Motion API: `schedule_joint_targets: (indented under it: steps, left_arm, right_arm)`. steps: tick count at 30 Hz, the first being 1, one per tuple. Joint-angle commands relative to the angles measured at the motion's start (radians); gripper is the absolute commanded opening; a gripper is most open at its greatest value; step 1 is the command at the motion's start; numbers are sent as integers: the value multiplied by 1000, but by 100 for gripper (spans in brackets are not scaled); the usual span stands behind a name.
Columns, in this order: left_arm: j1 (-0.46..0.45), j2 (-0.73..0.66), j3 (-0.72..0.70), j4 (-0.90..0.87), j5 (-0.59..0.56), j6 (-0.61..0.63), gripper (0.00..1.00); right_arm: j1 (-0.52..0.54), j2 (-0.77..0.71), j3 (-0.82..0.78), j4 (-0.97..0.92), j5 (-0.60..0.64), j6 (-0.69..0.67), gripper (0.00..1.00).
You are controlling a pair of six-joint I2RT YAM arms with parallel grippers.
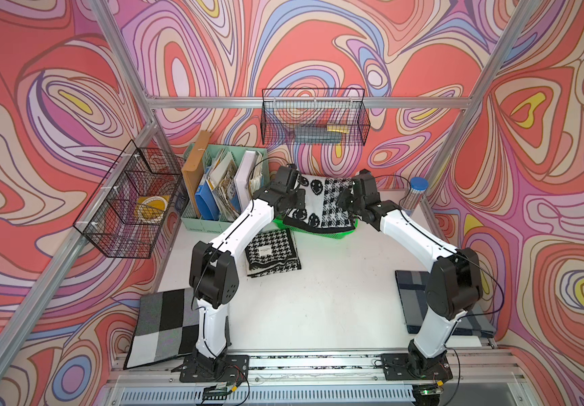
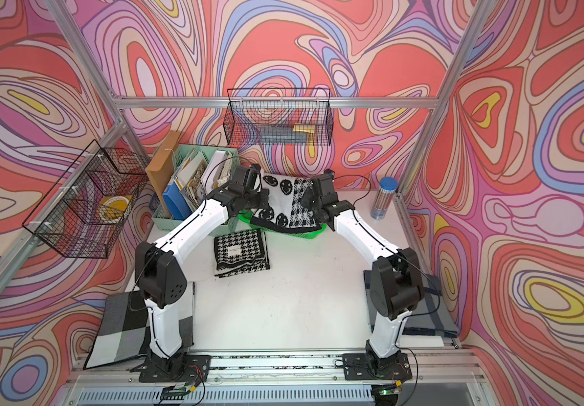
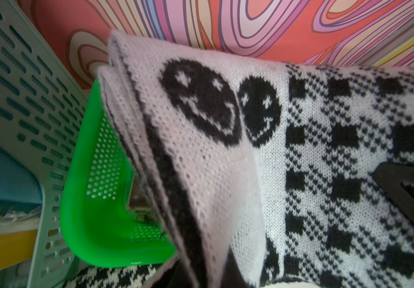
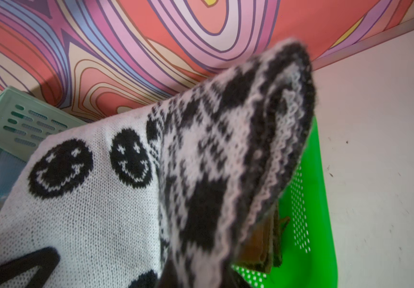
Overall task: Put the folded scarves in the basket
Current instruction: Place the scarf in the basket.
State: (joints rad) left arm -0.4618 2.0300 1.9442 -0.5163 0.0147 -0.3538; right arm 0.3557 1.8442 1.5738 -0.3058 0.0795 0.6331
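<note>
Both sets of jaws were closed tight on the scarf (image 1: 318, 205). The left gripper (image 1: 298, 201) pinched its left edge and the right gripper (image 1: 342, 203) its right edge, with the cloth slung between them. The scarf hung over the basket (image 1: 334, 236), so the target lay straight below both grippers rather than off to a side.

As far as we could judge, the fold's long axis ran gripper to gripper, along the basket's long side. Neither arm was nearer; they stood roughly mirrored.

In both wrist views we saw each held edge raised above a green end wall, with perforated plastic showing underneath. In both top views the near hem drooped over the front rim. We judged the drop would need a slight shift toward the back wall, or that hem would stay outside.

Room was tight on the left: the file organiser (image 1: 209, 225) sat just beside the basket's end. A houndstooth cloth (image 1: 272, 253) lay just in front. The right side was open, with the blue-capped tube (image 1: 413, 197) standing apart.
</note>
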Motion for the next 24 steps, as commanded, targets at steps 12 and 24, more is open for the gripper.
schedule_joint_targets:
  steps: [12,24]
  left_arm:
    - [36,228,262,-22,-56,30,0]
    - [46,331,347,-37,-82,31,0]
  right_arm:
    - [-62,204,129,53,-21,-18,0]
    - [-90,258,114,22,25,-36,0]
